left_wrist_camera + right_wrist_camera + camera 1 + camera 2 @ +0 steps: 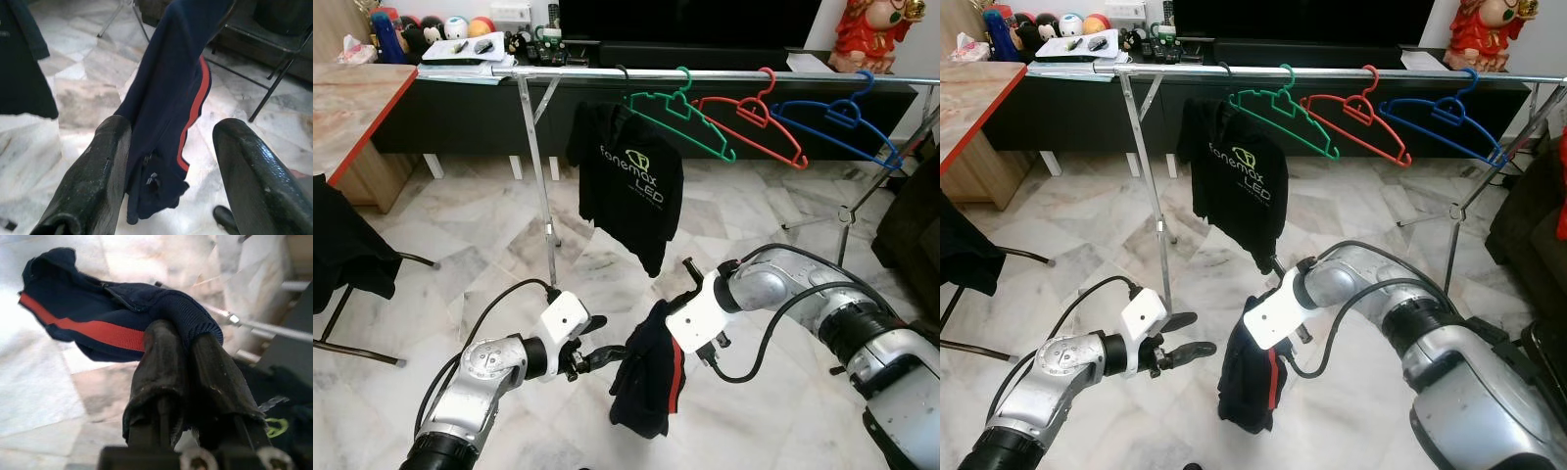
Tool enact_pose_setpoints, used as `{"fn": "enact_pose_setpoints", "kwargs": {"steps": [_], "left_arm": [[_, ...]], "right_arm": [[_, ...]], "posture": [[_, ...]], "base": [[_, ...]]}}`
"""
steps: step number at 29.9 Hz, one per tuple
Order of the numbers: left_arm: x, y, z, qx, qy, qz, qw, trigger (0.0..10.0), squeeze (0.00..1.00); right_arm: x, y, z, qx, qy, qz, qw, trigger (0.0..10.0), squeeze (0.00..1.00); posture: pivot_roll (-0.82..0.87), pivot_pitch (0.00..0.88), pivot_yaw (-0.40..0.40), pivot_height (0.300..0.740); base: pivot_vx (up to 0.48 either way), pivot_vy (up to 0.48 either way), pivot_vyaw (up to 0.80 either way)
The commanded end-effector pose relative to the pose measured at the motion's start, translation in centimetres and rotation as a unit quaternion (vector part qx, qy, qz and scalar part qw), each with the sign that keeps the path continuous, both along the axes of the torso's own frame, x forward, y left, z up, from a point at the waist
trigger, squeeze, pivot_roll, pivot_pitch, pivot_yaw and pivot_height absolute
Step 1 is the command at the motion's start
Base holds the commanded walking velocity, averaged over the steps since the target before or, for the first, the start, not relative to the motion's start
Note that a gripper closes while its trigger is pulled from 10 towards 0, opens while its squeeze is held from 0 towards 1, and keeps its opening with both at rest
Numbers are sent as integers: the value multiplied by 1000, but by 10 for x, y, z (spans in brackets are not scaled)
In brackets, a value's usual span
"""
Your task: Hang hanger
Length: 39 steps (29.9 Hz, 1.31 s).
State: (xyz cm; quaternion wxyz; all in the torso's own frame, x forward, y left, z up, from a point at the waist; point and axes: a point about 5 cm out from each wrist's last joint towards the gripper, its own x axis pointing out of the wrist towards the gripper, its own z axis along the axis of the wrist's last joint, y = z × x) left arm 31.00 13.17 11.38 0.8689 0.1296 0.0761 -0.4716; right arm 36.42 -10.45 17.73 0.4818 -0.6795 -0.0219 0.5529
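Gripping a navy garment (646,382) w/ red stripe, right tool (188,350) is pinched tight on its cuff, below the rail (705,73). Left tool (597,352) just beside it, fingers (93,181) spread wide, empty. Green hanger (680,116), red (754,117), blue (842,122) hang on rail, next to black tee (626,181).

Even, bright daylight across both eye views, sharp from edge to edge, no motion blur. The marble floor (509,245) throws back a soft sheen, with only faint shadows under the rack legs. In the left wrist view the floor just past the left pincer (171,161) blows out to white glare, and its near fingers (93,181) sit soft and out of focus. Around the right pincer (183,352) the background is blurred and washed out, glare bleaching the floor beside it.
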Motion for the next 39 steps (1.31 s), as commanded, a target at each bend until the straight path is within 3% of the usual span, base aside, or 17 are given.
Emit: {"fn": "enact_pose_setpoints", "kwargs": {"steps": [1,7,19,27,36,37,39], "left_arm": [[2,-7,4,-5,-10,-8,1000,10000,0],[4,-15,8,-18,-16,-12,1000,10000,0],[5,-22,12,-22,-25,-28,999,10000,0],[-2,-27,4,21,-2,-77,997,10000,0],[0,-28,1,34,-6,-71,997,10000,0],[0,-27,1,35,-6,-69,997,9569,0],[2,-26,1,37,-8,-60,998,1765,0]], "right_arm": [[2,5,9,3,-20,20,1000,10000,0],[-6,20,12,45,2,57,997,10000,0],[-10,22,11,38,18,81,996,10000,0],[-11,29,21,48,12,101,994,10000,0],[-11,32,28,56,6,107,993,10000,0],[-10,33,29,58,5,106,993,10000,0],[-10,34,31,61,5,105,993,10000,0]], "posture": [[16,130,-52,740],[17,126,-52,740],[14,131,-50,740],[13,142,-49,740],[13,155,-53,740],[13,155,-53,740],[15,156,-52,740]], "base": [[0,0,0],[0,0,0],[0,0,0],[0,0,0],[0,0,0],[0,0,0],[0,0,0]]}}
